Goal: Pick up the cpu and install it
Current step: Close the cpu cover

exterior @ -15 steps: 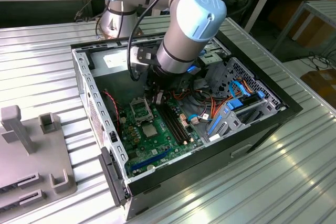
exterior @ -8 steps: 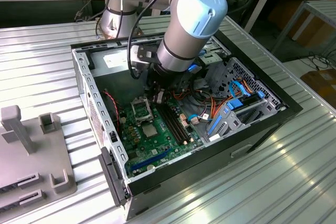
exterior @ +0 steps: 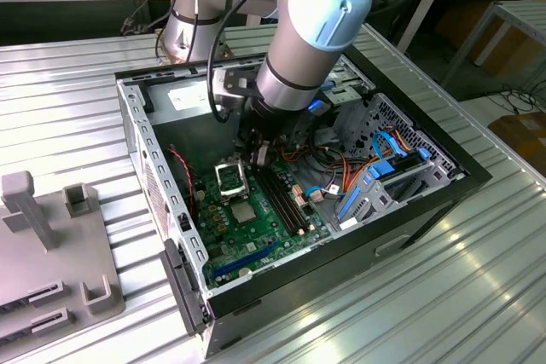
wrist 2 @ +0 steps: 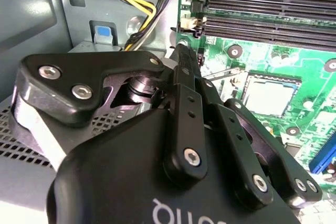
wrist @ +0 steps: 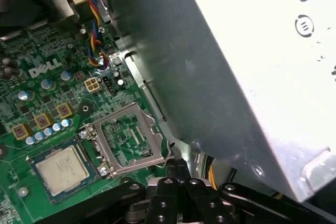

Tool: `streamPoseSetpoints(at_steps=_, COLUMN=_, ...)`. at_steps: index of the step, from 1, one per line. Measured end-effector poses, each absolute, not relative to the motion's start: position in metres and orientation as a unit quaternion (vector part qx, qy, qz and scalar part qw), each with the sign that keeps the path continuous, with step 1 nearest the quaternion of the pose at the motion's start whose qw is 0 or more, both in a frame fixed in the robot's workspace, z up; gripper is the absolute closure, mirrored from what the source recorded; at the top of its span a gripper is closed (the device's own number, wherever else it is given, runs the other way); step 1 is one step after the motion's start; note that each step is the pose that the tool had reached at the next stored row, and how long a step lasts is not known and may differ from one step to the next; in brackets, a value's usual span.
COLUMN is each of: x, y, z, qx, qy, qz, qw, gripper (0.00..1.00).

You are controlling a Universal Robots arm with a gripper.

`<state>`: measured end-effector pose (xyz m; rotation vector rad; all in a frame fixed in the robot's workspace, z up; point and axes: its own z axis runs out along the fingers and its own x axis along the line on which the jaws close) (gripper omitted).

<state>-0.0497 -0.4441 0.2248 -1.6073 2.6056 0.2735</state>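
Observation:
The cpu (wrist: 62,169), a small silver-grey square chip, lies flat in its socket on the green motherboard (wrist: 31,98); it also shows in the second wrist view (wrist 2: 268,98) and in the exterior view (exterior: 241,213). Beside it the silver-grey hinged frame (wrist: 131,140) stands swung open (exterior: 230,178). My gripper (wrist 2: 182,56) is shut, with nothing seen between its fingers. Its tip (wrist: 176,165) sits at the free edge of the open frame, apart from the cpu. In the exterior view the gripper (exterior: 258,158) hangs inside the case just above the frame.
The open computer case (exterior: 136,138) rests on a ribbed metal table (exterior: 68,100). The grey power-supply box (wrist: 236,77) is close beside the gripper. Long black memory slots (wrist 2: 262,9), coloured cables (exterior: 328,168) and a blue drive cage (exterior: 375,181) crowd the case. A grey fixture (exterior: 51,245) stands at the exterior view's left.

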Motion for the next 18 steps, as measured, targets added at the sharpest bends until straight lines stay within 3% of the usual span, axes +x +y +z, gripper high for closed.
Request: streamPoseSetpoints(at_steps=18, x=-0.0508, y=-0.4475, z=0.2355, qx=-0.524, qy=0.847, qz=0.081, qw=0.029, gripper=0.89)
